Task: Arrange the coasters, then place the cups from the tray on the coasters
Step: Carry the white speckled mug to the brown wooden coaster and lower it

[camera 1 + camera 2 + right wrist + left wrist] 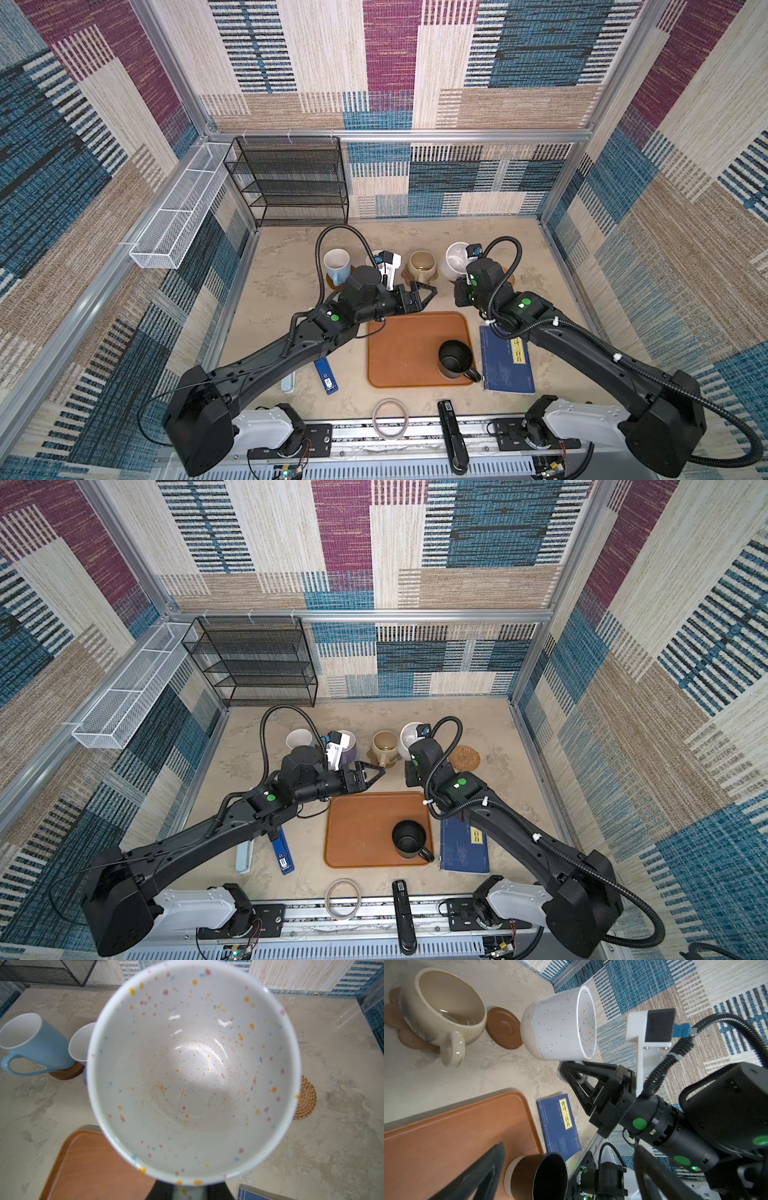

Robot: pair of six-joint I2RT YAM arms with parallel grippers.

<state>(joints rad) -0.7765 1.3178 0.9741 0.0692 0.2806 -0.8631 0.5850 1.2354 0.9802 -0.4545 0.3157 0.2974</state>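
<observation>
white cup [558, 1024] in tight r gripper [566, 1071]

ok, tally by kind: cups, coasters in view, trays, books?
Cups: 5 (blue, lavender, beige, speckled, black)
Coasters in view: 4 (brown, brown, flower, rattan)
Tray: 1
Book: 1
Total: 11

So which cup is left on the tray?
The black cup: it alone stands on the tray. The blue cup and beige cup sit at the back; the right end effector holds the speckled cup.
</observation>
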